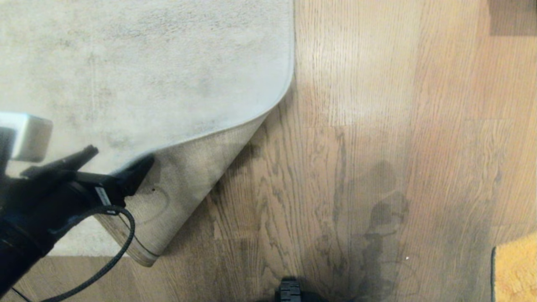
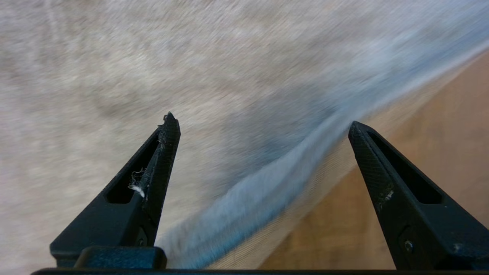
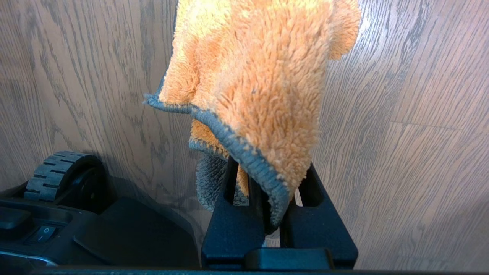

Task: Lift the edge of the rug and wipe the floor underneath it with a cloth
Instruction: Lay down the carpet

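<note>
The light grey rug (image 1: pixel 126 63) has its near corner curled up, and the rug edge (image 1: pixel 197 138) shows its beige woven backing. My left gripper (image 1: pixel 119 157) is at that raised edge. Its jaws are open wide, one finger over the pile and one on the backing side. In the left wrist view the rug edge (image 2: pixel 267 191) runs between the spread fingers of the left gripper (image 2: pixel 261 120) with nothing clamped. My right gripper (image 3: pixel 267 179) is shut on the orange cloth (image 3: pixel 259 76), which hangs over the floor (image 3: pixel 401 152). The cloth (image 1: pixel 518 272) also peeks in at the lower right.
Brown wood-grain floor (image 1: pixel 377 126) lies to the right of the rug. A part of my base (image 1: pixel 289 291) shows at the bottom edge, and its wheel (image 3: pixel 57 175) is beside the right gripper. A darker patch (image 1: pixel 512 16) sits at the far right corner.
</note>
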